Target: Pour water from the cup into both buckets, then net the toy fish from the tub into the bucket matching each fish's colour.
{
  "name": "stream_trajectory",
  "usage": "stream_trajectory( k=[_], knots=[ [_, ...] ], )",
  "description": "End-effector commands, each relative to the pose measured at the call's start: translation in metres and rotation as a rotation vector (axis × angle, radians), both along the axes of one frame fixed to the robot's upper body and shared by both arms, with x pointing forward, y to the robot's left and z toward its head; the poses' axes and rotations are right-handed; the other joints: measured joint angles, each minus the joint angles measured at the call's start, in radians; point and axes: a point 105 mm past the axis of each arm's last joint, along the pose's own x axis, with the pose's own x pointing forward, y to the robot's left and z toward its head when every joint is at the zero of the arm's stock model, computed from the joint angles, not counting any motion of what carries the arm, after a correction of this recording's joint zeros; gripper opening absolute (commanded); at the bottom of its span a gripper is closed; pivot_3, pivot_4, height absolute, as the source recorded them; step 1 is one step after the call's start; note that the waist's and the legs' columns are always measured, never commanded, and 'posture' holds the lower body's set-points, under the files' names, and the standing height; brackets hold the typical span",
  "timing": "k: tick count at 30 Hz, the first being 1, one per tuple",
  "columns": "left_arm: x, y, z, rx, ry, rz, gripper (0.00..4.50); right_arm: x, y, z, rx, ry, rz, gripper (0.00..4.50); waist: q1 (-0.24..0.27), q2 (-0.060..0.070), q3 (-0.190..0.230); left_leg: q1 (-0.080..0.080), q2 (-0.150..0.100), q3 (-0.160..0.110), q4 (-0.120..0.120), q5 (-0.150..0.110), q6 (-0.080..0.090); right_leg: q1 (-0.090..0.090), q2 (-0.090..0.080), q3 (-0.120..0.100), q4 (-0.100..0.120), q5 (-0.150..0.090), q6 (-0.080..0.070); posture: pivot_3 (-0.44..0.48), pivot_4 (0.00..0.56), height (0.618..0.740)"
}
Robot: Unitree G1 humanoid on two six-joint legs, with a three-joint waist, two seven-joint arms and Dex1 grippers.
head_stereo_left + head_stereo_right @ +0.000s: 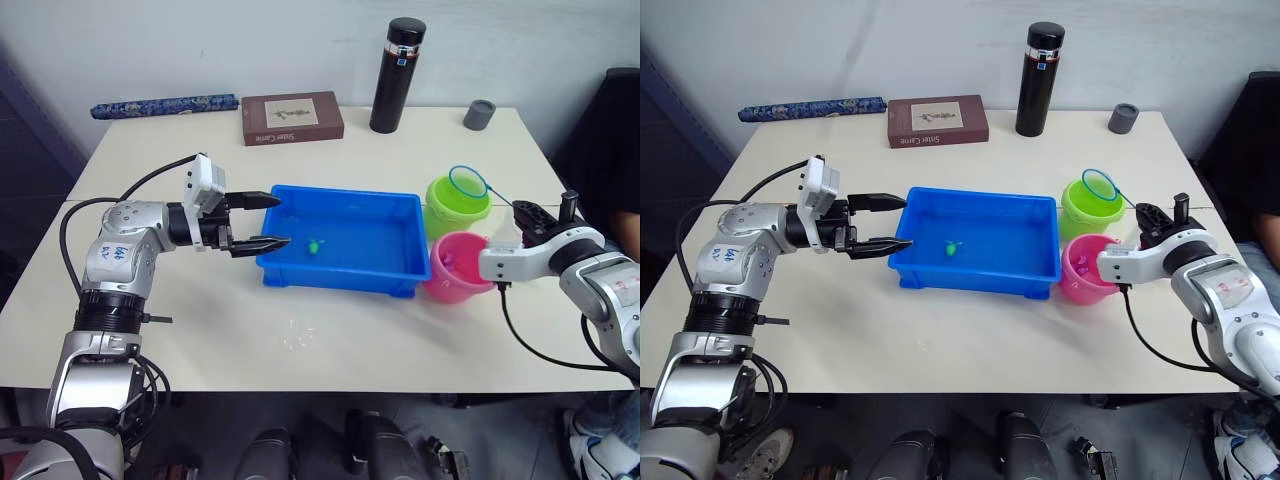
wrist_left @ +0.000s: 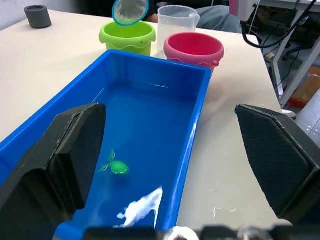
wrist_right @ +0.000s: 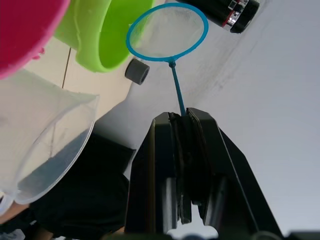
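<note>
The blue tub (image 1: pixel 340 276) sits mid-table with one green toy fish (image 1: pixel 316 244) in its water. My left gripper (image 1: pixel 268 221) is open at the tub's left end, its fingers well above the rim there. To the right of the tub stand the lime green bucket (image 1: pixel 446 216) and, nearer me, the pink bucket (image 1: pixel 455 286). My right gripper (image 3: pixel 186 116) is shut on the thin handle of the net (image 1: pixel 467 181), whose blue hoop hovers over the green bucket. The clear cup (image 2: pixel 177 20) stands just right of the buckets, close to my right gripper.
Along the back of the table are a tall black flask (image 1: pixel 398 75), a small grey cup (image 1: pixel 479 114), a brown book (image 1: pixel 292 118) and a blue patterned roll (image 1: pixel 165 104). A small water spill (image 1: pixel 295 336) lies in front of the tub.
</note>
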Motion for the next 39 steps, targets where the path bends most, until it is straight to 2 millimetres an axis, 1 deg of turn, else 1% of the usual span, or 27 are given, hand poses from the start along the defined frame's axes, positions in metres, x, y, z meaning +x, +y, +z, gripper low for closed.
stream_trajectory(
  k=[1, 3, 4, 6, 8, 9, 10, 11, 13, 15, 18, 21, 30, 34, 39],
  knots=[
    [-0.002, 0.008, 0.013, -0.001, -0.046, 0.025, 4.47, 0.002, 0.008, 0.048, 0.28, -0.097, 0.012, 0.0, -0.004, 0.0, 0.0, 0.0, 0.0, 0.0, 0.0, 0.0, 0.0, 0.0, 0.0, 0.0, 0.0, 0.0, 0.0, 0.0, 0.15, 0.74],
    [-0.002, 0.015, 0.015, -0.001, -0.045, 0.056, 4.47, 0.006, 0.013, 0.059, 0.467, -0.072, 0.027, 0.0, -0.008, 0.0, 0.0, 0.001, 0.001, 0.001, 0.0, 0.0, 0.0, 0.0, 0.001, 0.001, 0.001, 0.0, 0.0, 0.0, 0.15, 0.74],
    [-0.002, 0.021, 0.015, 0.001, -0.044, 0.081, 4.47, 0.009, 0.02, 0.06, 0.56, -0.018, 0.056, 0.0, -0.007, 0.0, 0.0, 0.001, 0.002, 0.001, 0.0, 0.0, 0.0, 0.0, 0.002, 0.001, 0.001, 0.0, 0.0, 0.0, 0.15, 0.74],
    [-0.003, 0.031, 0.016, 0.007, -0.041, 0.125, 4.47, 0.012, 0.033, 0.055, 0.693, 0.109, 0.098, 0.0, -0.008, 0.0, 0.0, 0.002, 0.002, 0.0, 0.0, 0.0, -0.001, 0.0, 0.002, 0.001, 0.001, 0.0, 0.0, 0.0, 0.15, 0.74],
    [-0.006, 0.044, 0.015, 0.017, -0.038, 0.175, 4.47, 0.014, 0.045, 0.047, 0.862, 0.269, 0.118, 0.0, -0.006, 0.0, 0.0, 0.002, 0.003, 0.0, 0.0, 0.0, -0.001, 0.0, 0.002, 0.001, 0.001, 0.0, 0.0, 0.0, 0.15, 0.74],
    [-0.008, 0.051, 0.014, 0.025, -0.037, 0.196, 4.47, 0.013, 0.053, 0.042, 0.925, 0.359, 0.135, 0.0, -0.004, 0.0, 0.0, 0.002, 0.002, 0.0, 0.0, 0.0, -0.001, 0.0, 0.002, 0.001, 0.001, 0.0, 0.0, 0.0, 0.15, 0.74],
    [-0.011, 0.057, 0.013, 0.033, -0.035, 0.218, 4.47, 0.01, 0.064, 0.038, 0.951, 0.451, 0.166, 0.0, -0.004, 0.0, 0.0, 0.001, 0.002, 0.0, 0.0, 0.0, -0.001, 0.0, 0.002, 0.001, 0.001, 0.0, 0.0, 0.0, 0.15, 0.74],
    [-0.013, 0.064, 0.013, 0.04, -0.034, 0.241, 4.47, 0.007, 0.072, 0.033, 0.974, 0.537, 0.182, 0.0, -0.004, 0.0, 0.0, 0.001, 0.002, 0.0, 0.0, 0.0, -0.001, 0.0, 0.001, 0.001, 0.001, 0.0, 0.0, 0.0, 0.15, 0.74],
    [-0.017, 0.072, 0.013, 0.046, -0.031, 0.273, 4.47, 0.005, 0.08, 0.027, 1.013, 0.649, 0.171, 0.0, -0.001, 0.0, 0.0, 0.001, 0.002, -0.001, 0.0, 0.0, 0.0, 0.0, 0.0, 0.001, 0.0, 0.0, 0.0, 0.0, 0.15, 0.74],
    [-0.021, 0.078, 0.013, 0.048, -0.029, 0.3, 4.47, 0.006, 0.087, 0.021, 1.009, 0.719, 0.158, 0.0, 0.001, 0.0, 0.0, 0.0, 0.001, -0.002, 0.0, 0.0, 0.001, 0.0, -0.001, 0.0, 0.0, 0.0, 0.0, 0.0, 0.15, 0.74],
    [-0.026, 0.08, 0.013, 0.049, -0.027, 0.32, 4.47, 0.01, 0.098, 0.007, 1.065, 0.844, 0.081, 0.0, -0.001, 0.0, 0.0, 0.0, 0.0, -0.002, 0.0, 0.0, 0.001, 0.0, -0.003, 0.0, 0.0, 0.0, 0.0, 0.0, 0.15, 0.74],
    [-0.031, 0.08, 0.012, 0.043, -0.024, 0.333, 4.47, 0.01, 0.106, -0.005, 1.075, 0.949, 0.021, 0.0, -0.004, 0.0, 0.0, 0.0, 0.0, -0.002, 0.0, -0.001, 0.001, 0.0, -0.003, 0.0, 0.0, 0.0, 0.0, 0.0, 0.15, 0.74],
    [-0.04, 0.076, 0.009, 0.038, -0.015, 0.34, 4.47, 0.014, 0.109, -0.022, 1.121, 1.047, -0.117, 0.0, -0.004, 0.0, 0.0, 0.0, 0.0, -0.002, -0.001, -0.001, 0.001, -0.001, -0.003, 0.0, 0.0, 0.0, -0.001, 0.0, 0.15, 0.74],
    [-0.042, 0.075, 0.008, 0.033, -0.012, 0.344, 4.47, 0.014, 0.126, -0.035, 1.154, 1.105, -0.135, 0.0, -0.005, 0.0, 0.0, 0.0, 0.0, -0.002, -0.001, -0.001, 0.001, -0.001, -0.003, 0.0, 0.0, 0.0, -0.001, 0.0, 0.15, 0.74],
    [-0.044, 0.074, 0.01, 0.031, -0.013, 0.347, 4.47, 0.017, 0.141, -0.04, 1.187, 1.117, -0.123, 0.0, -0.006, 0.0, 0.0, 0.0, 0.0, -0.002, -0.001, -0.001, 0.001, -0.001, -0.003, 0.0, 0.0, 0.0, -0.001, 0.0, 0.15, 0.74]
  ],
)
